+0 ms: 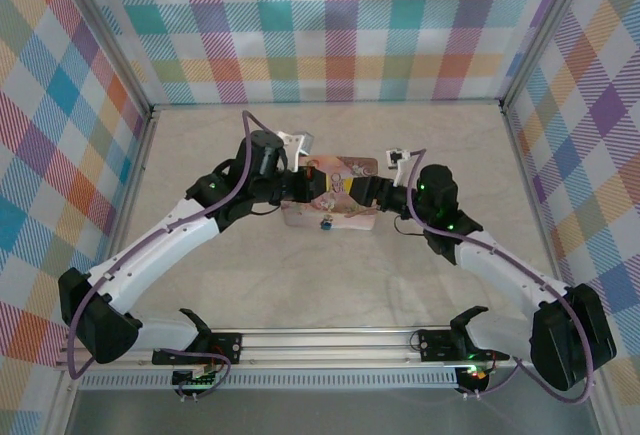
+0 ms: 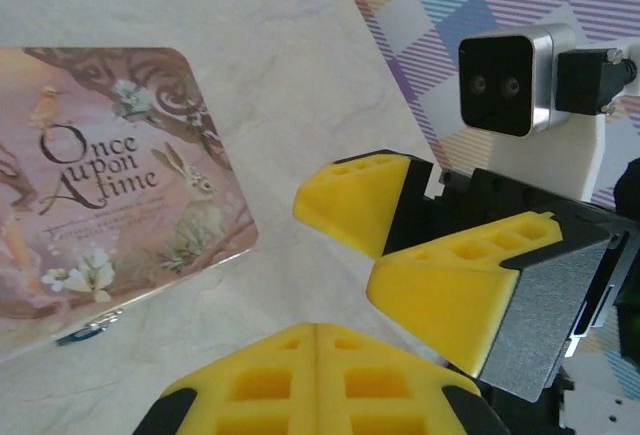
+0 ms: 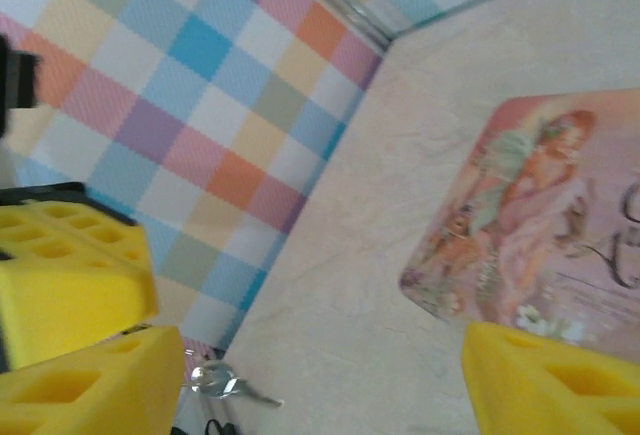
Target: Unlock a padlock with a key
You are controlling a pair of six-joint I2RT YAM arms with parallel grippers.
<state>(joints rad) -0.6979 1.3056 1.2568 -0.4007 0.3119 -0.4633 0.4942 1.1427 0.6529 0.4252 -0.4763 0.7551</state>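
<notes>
The marbled table (image 1: 250, 285) carries a pink illustrated tin (image 2: 120, 175); over it the left gripper (image 2: 315, 329) is pressed closed and the right gripper (image 3: 320, 375) gapes empty; a silver key (image 3: 225, 383) sits beside yellow fingers (image 3: 90, 385); a blue piece (image 1: 326, 223), too small to identify, lies at the tin's near edge.

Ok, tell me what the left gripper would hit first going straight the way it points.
Probably the right gripper: its open fingers sit just ahead of the left gripper, though depth is unclear.
</notes>
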